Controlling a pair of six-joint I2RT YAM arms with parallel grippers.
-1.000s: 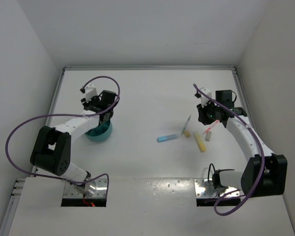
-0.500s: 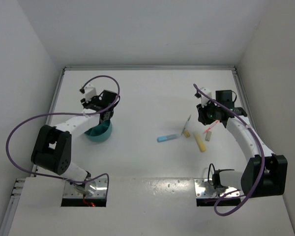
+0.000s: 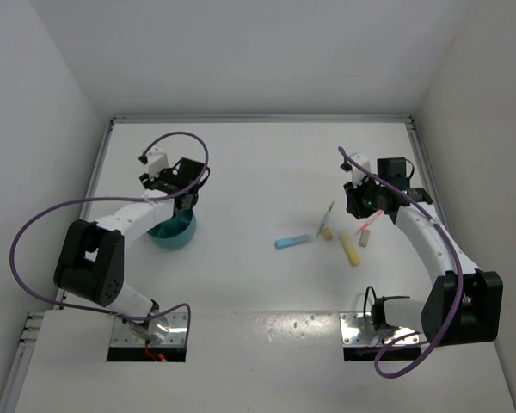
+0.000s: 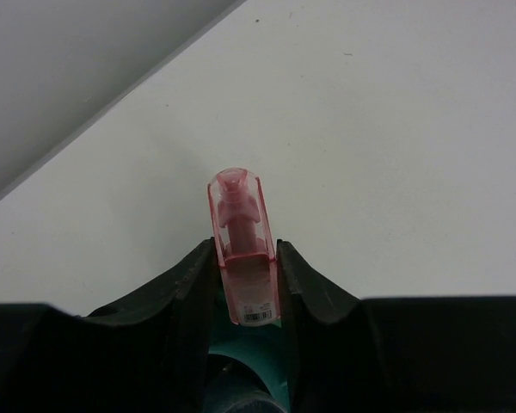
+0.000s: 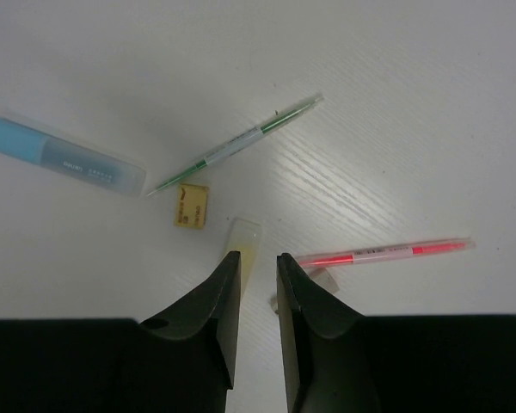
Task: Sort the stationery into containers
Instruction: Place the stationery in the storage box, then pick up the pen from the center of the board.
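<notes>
Over the teal holder [image 3: 174,234] at nine o'clock, your left gripper [image 4: 245,284] grips the pink marker [image 4: 241,249]. Line the marker up above a compartment, clear of the rim, before you release. At three o'clock, your right gripper [image 5: 258,284] hangs narrowly parted and empty above the yellow marker [image 5: 243,239].

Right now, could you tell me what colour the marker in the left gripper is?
The marker is translucent pink; the left wrist view shows it best.
</notes>
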